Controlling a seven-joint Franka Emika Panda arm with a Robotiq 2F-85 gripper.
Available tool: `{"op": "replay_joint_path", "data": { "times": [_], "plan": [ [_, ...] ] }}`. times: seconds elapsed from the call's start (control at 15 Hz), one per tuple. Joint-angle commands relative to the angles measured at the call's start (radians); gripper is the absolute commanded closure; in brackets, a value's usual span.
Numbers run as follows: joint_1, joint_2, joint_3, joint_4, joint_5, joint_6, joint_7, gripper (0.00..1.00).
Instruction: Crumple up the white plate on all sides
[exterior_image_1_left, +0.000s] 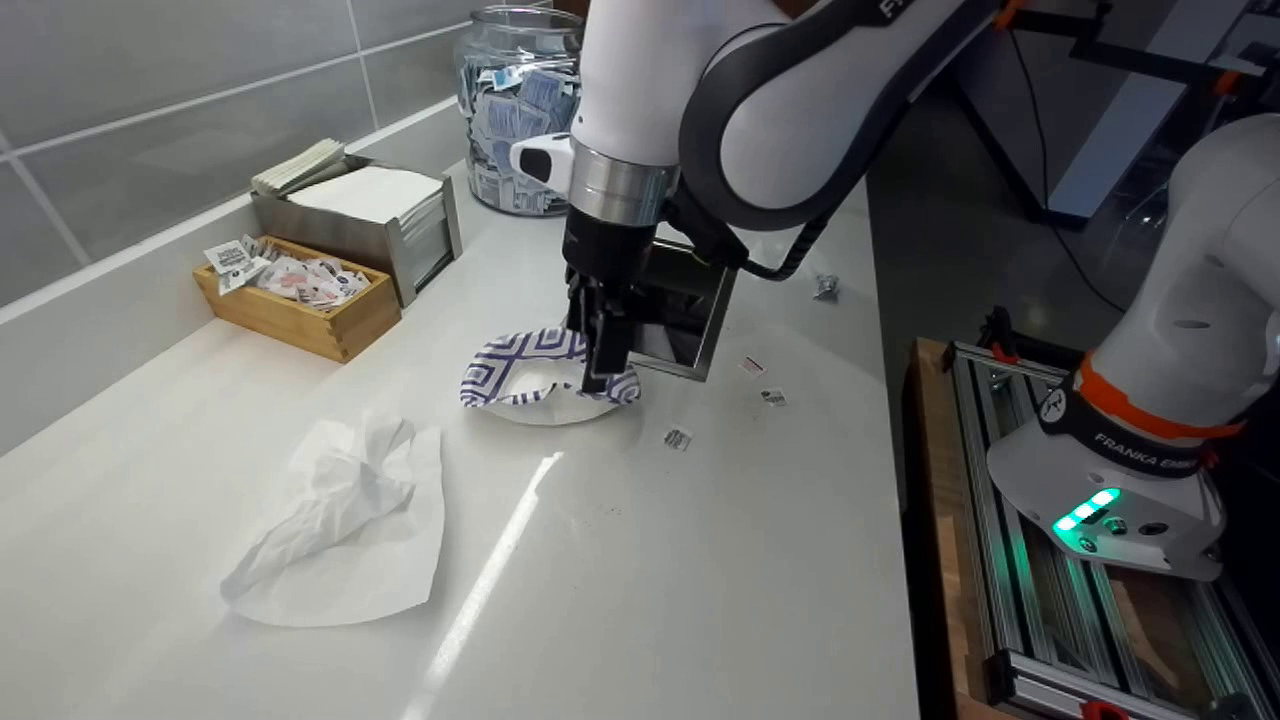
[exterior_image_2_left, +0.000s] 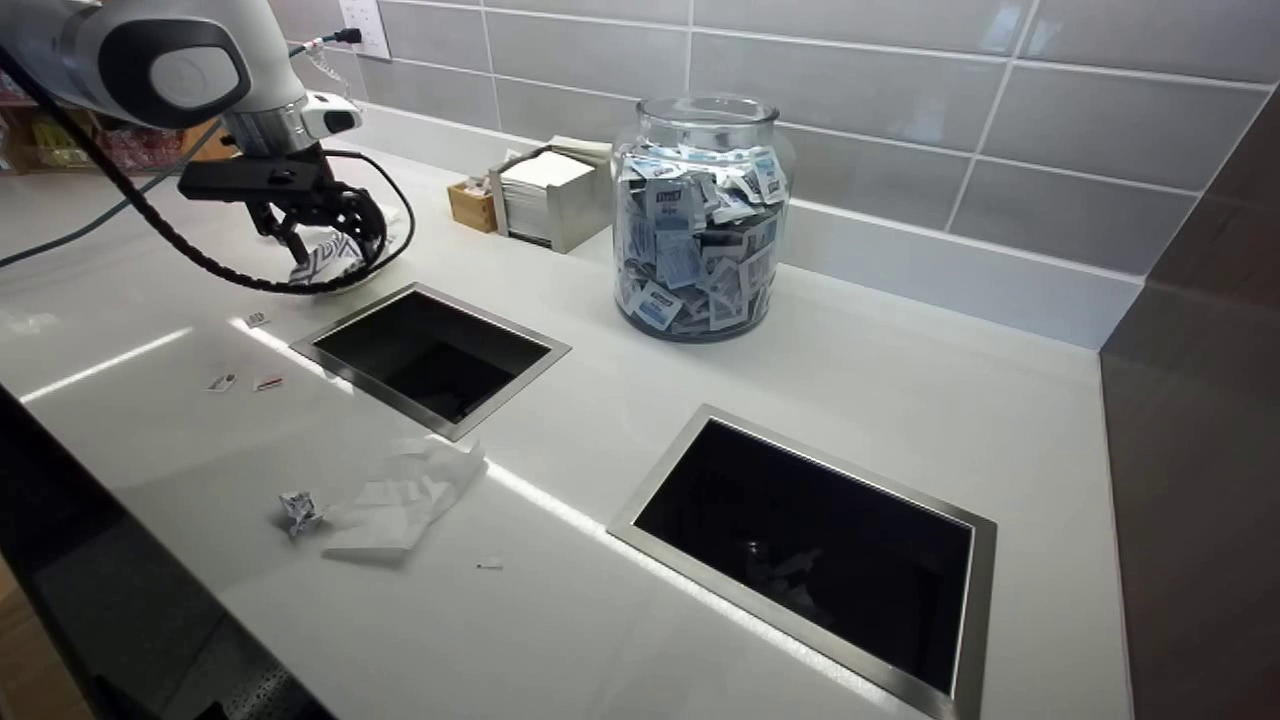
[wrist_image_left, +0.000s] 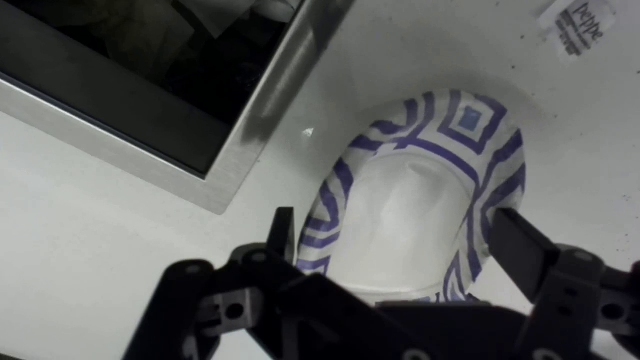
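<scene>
Two fingers (wrist_image_left: 522, 250) of the gripper (wrist_image_left: 395, 220) stand wide apart in the wrist view, flanking the white plate (wrist_image_left: 400, 217) — gripping nothing, it seems; its sides curl up. In an exterior view it lies on the counter (exterior_image_1_left: 640, 560) beside the metal-framed opening (exterior_image_1_left: 716, 322), front edge buckled: partly crumpled, I judge, with more squeezing left all round. In an exterior view a cable (exterior_image_2_left: 285, 288) crosses before it — detail hidden.

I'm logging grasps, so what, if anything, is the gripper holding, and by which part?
Nothing looks held: the gripper stands wide open, its fingers on either side of the patterned white plate.
</scene>
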Motion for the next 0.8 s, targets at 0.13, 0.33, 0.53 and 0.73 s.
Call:
{"op": "replay_joint_path", "data": {
  "times": [0.13,0.33,0.53,0.73],
  "plan": [
    [-0.029,0.036,0.047,0.004,0.111,0.054,-0.061,0.00],
    [-0.037,0.048,0.056,0.010,0.132,0.050,-0.057,0.25],
    [-0.036,0.052,0.053,0.013,0.115,0.045,-0.039,0.42],
    [-0.031,0.054,0.046,0.014,0.089,0.037,-0.024,0.66]
  ]
}}
